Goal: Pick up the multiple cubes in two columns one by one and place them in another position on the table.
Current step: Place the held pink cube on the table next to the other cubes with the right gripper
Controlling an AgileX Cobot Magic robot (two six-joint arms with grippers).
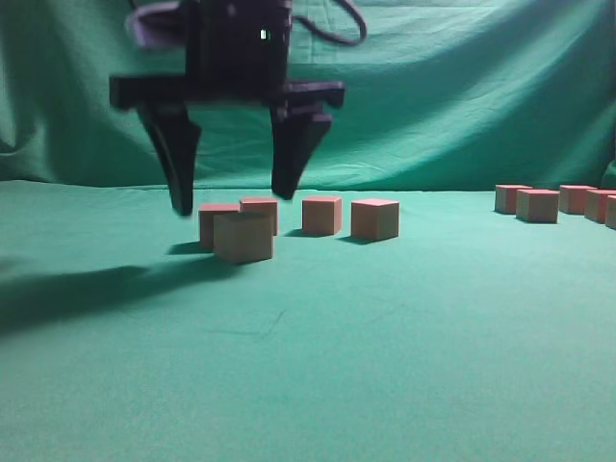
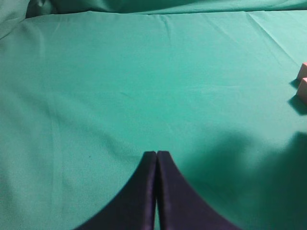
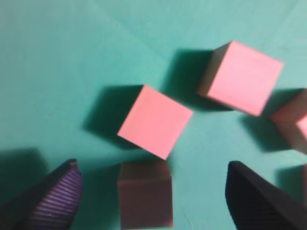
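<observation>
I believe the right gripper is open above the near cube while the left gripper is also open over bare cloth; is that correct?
Not quite. The left gripper is shut, fingers pressed together, as the left wrist view shows. The rest holds: the right gripper is open above the near cube.

Bright, mostly sharp focus in 2 of 3 views; long shadow left on table (image 1: pixel 404 366), right wrist view blurred.

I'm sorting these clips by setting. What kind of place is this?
Probably a staged lab tabletop: green cloth covers the table and backdrop, with plain pink cubes under a robot pincer.
</observation>
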